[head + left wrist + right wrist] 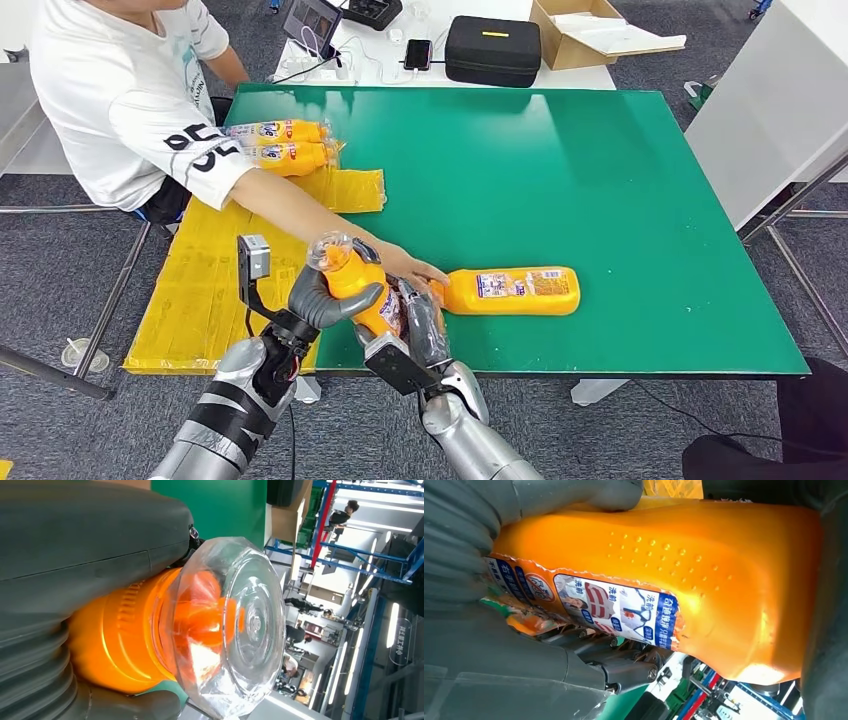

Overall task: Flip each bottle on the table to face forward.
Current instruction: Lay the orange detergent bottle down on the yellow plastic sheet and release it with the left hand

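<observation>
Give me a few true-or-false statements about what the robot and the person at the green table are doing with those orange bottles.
1. Both robot hands, the left hand and the right hand, hold one orange bottle. False: only the left hand does.
2. That held bottle has no cap. False: it wears a clear cap.
3. The person's hand touches a bottle lying on the table. True.
4. The table is red. False: it is green.
5. Two more bottles lie near the person. True.

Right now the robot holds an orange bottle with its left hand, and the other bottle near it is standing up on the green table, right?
Not quite. In the head view only the left hand holds the orange bottle, but the other bottle lies on its side on the green table.
</observation>
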`<action>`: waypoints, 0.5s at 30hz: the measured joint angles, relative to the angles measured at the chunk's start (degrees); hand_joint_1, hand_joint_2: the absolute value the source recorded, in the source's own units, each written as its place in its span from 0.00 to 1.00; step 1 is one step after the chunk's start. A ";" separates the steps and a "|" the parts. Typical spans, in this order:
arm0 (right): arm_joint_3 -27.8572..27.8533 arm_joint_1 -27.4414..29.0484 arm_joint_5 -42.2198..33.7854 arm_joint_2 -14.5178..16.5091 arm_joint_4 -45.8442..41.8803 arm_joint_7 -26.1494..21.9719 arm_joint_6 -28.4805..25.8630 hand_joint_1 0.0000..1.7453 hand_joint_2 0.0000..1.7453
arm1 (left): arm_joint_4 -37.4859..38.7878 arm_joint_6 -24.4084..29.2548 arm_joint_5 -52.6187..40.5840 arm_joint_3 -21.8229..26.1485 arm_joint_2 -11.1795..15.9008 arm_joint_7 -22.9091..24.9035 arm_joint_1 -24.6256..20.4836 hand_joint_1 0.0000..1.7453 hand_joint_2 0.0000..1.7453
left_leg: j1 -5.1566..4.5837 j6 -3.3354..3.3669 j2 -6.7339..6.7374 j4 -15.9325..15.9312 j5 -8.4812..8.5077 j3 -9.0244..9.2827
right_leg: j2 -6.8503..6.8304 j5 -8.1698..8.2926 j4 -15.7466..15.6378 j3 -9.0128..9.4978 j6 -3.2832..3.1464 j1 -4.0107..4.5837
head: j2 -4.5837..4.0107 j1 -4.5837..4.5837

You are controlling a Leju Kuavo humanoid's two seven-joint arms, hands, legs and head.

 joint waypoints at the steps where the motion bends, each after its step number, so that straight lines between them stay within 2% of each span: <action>1: -0.03 -0.01 -0.07 0.00 -0.13 0.00 -0.41 0.00 0.75 | -0.03 -0.12 0.07 -0.04 0.00 0.04 0.00 1.00 1.00 | 0.00 0.00 0.00 0.00 0.00 0.00 | 0.00 0.00 0.00 0.00 0.00 0.00 | 0.00 0.00; 4: -0.07 -0.13 -0.15 0.02 -0.72 0.09 -1.56 0.00 0.00 | -0.38 -0.59 0.23 -0.39 -0.03 0.40 0.01 1.00 1.00 | 0.00 0.00 0.00 0.00 0.00 0.00 | -0.01 0.00 0.00 0.00 0.00 0.00 | -0.01 0.00; 11: -0.61 -0.34 -1.03 0.02 -2.57 0.95 -2.11 0.00 0.00 | -2.14 -0.07 0.38 -0.54 -0.04 0.82 0.26 1.00 1.00 | 0.00 0.00 -0.01 0.00 0.00 0.00 | 0.00 0.00 0.00 0.00 0.00 0.00 | -0.01 -0.01; 15: -1.30 -0.20 -3.36 0.02 -4.28 1.20 -0.15 0.00 0.00 | -3.44 1.36 0.48 -0.53 -0.04 1.06 0.57 1.00 1.00 | 0.00 0.00 -0.01 0.00 0.00 -0.01 | 0.00 0.00 0.00 0.00 0.00 0.00 | -0.01 0.00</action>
